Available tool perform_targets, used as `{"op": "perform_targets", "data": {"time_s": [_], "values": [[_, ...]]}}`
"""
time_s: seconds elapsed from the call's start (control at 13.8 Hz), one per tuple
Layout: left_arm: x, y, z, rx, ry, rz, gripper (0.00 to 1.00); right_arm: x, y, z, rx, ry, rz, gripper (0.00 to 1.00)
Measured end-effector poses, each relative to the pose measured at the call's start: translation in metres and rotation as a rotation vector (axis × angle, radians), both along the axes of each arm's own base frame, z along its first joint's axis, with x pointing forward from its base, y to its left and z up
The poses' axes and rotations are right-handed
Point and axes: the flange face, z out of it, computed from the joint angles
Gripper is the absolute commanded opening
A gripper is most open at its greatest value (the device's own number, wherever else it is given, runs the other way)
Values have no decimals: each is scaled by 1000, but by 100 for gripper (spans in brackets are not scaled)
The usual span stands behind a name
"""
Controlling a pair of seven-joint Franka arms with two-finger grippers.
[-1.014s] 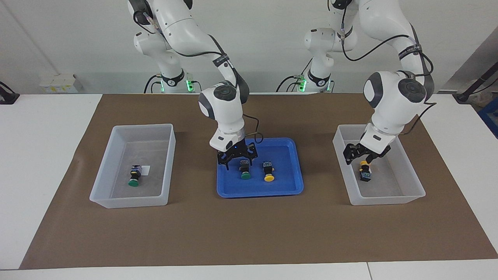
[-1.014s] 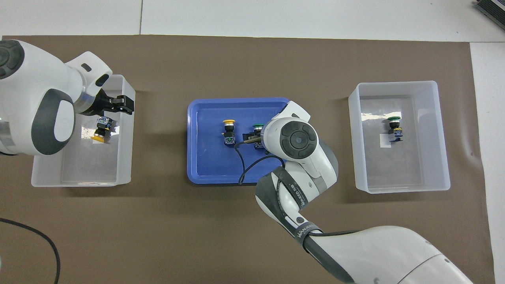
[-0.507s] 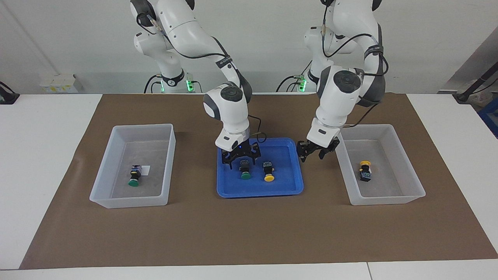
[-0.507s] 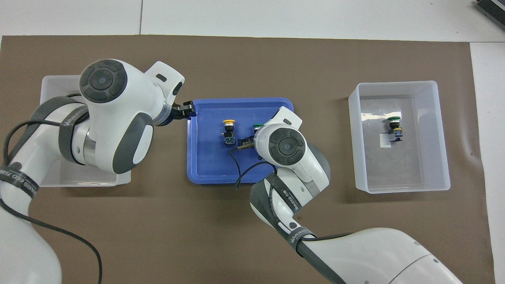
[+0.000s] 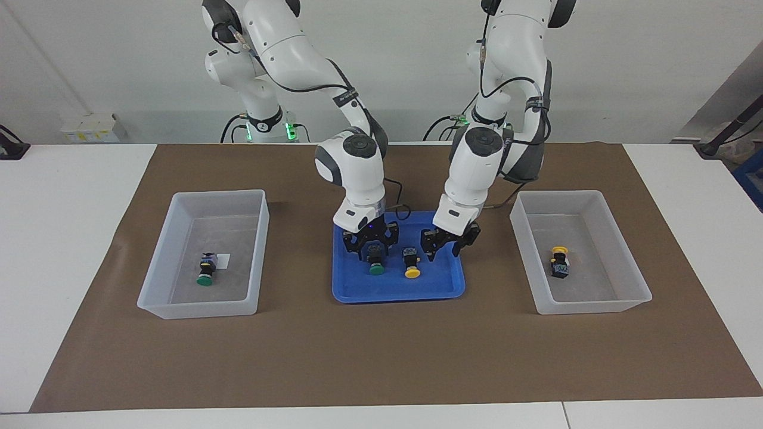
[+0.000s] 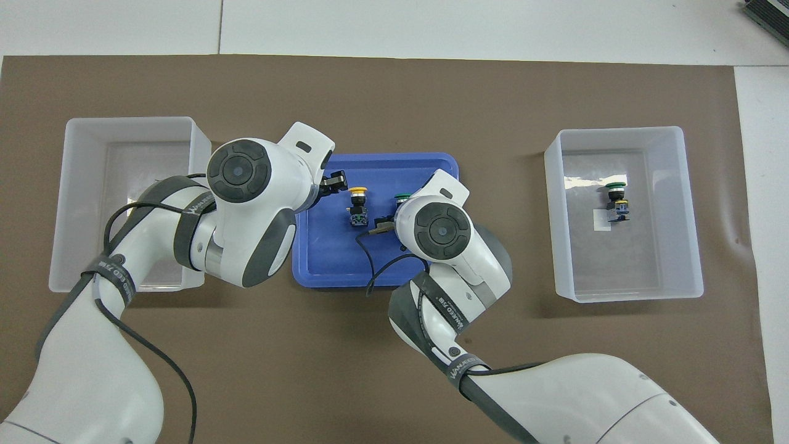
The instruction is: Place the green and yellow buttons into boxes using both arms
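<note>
In the facing view a green button (image 5: 376, 264) and a yellow button (image 5: 411, 266) lie side by side in the blue tray (image 5: 394, 294). My right gripper (image 5: 374, 249) is open and low over the green button, one finger on each side of its body. My left gripper (image 5: 444, 246) is open and empty over the tray, beside the yellow button toward the left arm's end. The box (image 5: 156, 280) at the right arm's end holds a green button (image 5: 205, 273). The box (image 5: 626, 280) at the left arm's end holds a yellow button (image 5: 559, 263).
Tray and boxes stand in a row on a brown mat (image 5: 381, 357). In the overhead view the left arm covers part of its box (image 6: 80, 185) and the yellow button in it. The right wrist hides most of the tray's green button (image 6: 402, 197).
My left gripper left the yellow button in its box and swung across to the blue tray. My right gripper sank lower around the tray's green button.
</note>
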Motion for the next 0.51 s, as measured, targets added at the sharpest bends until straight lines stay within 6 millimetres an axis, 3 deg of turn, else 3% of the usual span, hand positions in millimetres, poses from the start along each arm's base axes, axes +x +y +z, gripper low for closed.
{"op": "perform_targets", "data": {"time_s": [0.29,0.51], "values": [[0,-3,-5,-3,-3,5,68,5,-4,9,-1,-20,-2,0],[-1,-6,-5,-4,-3,1,67,15,-26,46,-4,-43,-43,0]]}}
